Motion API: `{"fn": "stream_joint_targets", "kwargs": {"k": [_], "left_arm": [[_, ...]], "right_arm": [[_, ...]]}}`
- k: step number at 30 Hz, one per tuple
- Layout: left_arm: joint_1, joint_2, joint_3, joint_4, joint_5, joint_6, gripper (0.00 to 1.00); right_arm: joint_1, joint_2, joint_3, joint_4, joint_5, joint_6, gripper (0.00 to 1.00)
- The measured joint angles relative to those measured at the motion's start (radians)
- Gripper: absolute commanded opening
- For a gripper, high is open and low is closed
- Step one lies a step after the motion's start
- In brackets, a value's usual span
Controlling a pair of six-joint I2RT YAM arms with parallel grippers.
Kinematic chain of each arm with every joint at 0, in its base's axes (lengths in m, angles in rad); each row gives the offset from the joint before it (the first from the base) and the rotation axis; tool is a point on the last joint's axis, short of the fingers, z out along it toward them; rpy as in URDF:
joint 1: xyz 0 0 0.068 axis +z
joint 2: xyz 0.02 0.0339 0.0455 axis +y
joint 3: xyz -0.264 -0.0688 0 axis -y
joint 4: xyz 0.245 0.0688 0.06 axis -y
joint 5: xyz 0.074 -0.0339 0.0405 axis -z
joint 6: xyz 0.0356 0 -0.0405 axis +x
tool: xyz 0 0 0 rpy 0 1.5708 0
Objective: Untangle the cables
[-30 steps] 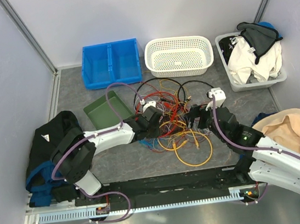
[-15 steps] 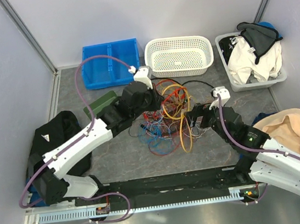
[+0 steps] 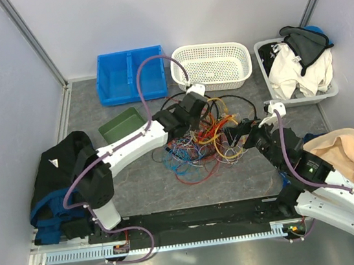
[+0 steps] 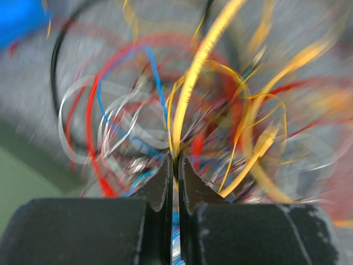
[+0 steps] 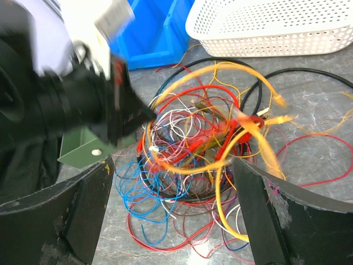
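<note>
Cables (image 3: 193, 156) sit mid-frame in top view, one dense knot: thin red, blue and white loops low, thick yellow-orange strands arcing on the rt. My left gripper (image 4: 174, 161) is pinched tight on a yellow strand. My right gripper (image 5: 171, 165) gapes wide, holding nothing. Green tray (image 3: 122, 125) lies just left of the knot, with white basket (image 3: 210, 64) and blue bin (image 3: 130, 75) above. My left arm covers the knot's top edge.
</note>
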Motion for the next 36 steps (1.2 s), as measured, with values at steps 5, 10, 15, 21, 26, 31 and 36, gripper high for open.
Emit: {"fn": "stream_joint_targets", "kwargs": {"k": [5,10,15,21,26,31,36], "left_arm": [[-0.028,-0.014,-0.021,-0.060,-0.080,0.037,0.02],[-0.032,-0.140,-0.025,-0.027,-0.096,0.062,0.02],[-0.032,-0.267,-0.083,0.023,-0.043,0.060,0.02],[-0.032,-0.328,-0.159,0.074,0.055,0.050,0.02],[-0.032,-0.362,-0.251,0.097,0.085,0.038,0.02],[-0.032,-0.392,-0.299,0.122,0.093,0.029,0.02],[-0.032,-0.440,-0.344,0.143,0.091,0.025,0.02]], "right_arm": [[0.000,-0.003,0.000,-0.014,0.016,0.000,0.96],[0.000,0.003,0.000,-0.016,0.024,0.004,0.96],[0.000,0.025,0.000,0.007,0.022,0.011,0.96],[0.000,0.080,0.000,0.103,0.039,0.035,0.96],[-0.003,0.161,-0.001,0.240,0.009,0.097,0.96],[-0.029,0.284,-0.002,0.368,-0.114,0.230,0.95],[-0.047,0.339,-0.035,0.492,-0.220,0.387,0.95]]}}
